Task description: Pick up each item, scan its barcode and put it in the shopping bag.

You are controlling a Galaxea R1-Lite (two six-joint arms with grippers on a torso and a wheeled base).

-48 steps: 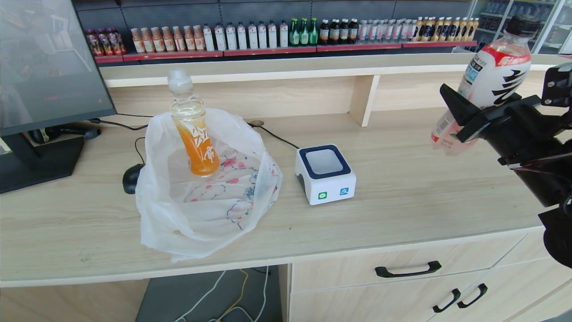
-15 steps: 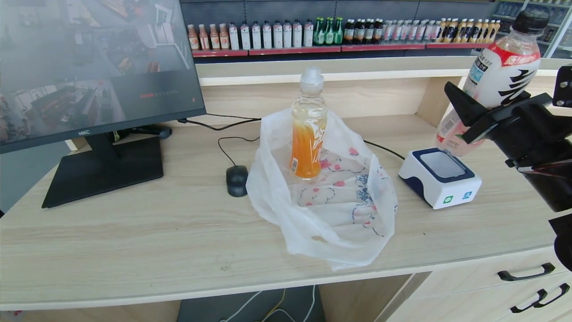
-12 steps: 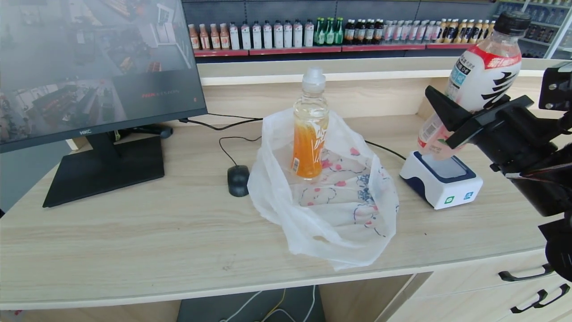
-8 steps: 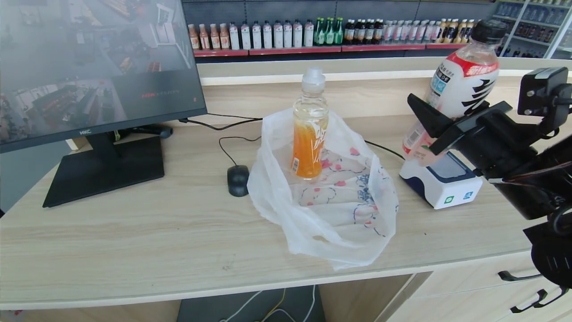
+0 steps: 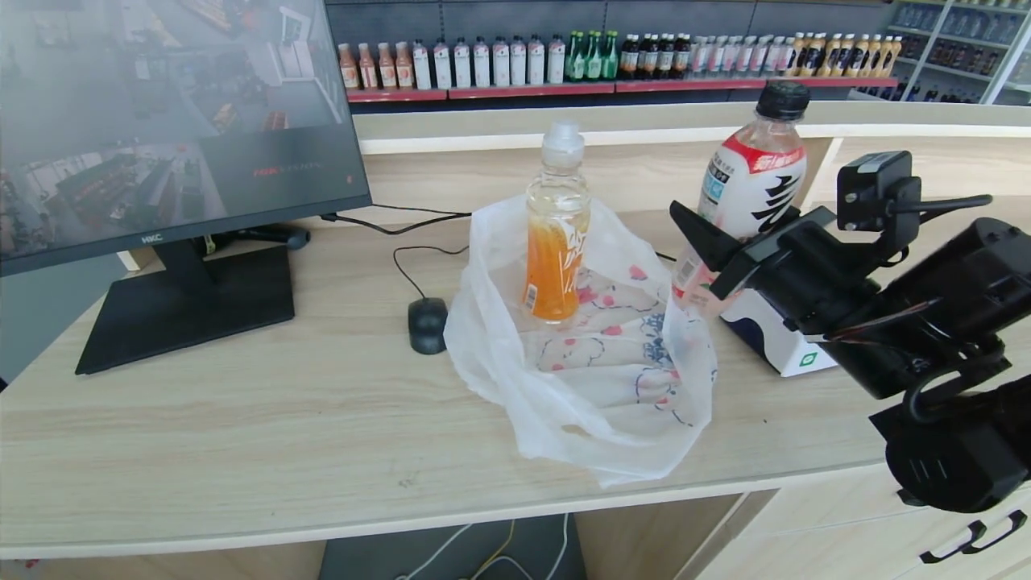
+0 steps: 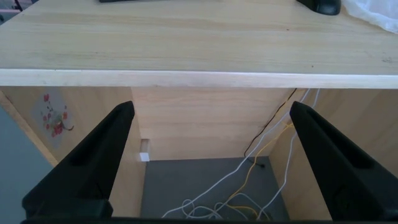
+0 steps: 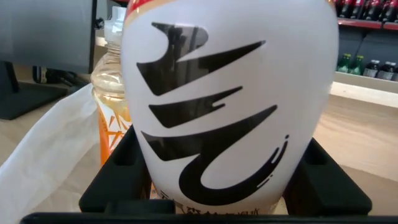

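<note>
Right gripper is clamped on the lower half of the white-label bottle, holding it upright right at the shopping bag edge, on the side nearest the scanner. The orange drink bottle stands at the bag's far side. I'd lower the bottle into the bag's near part, clear of the orange one, and release only once it's seated. Left gripper hangs wide open and empty, well off from the bag.

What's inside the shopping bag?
An orange drink bottle stands upright inside the bag. The bag's inside is open to view around it. The white bottle hangs at the rim, not yet in.
</note>
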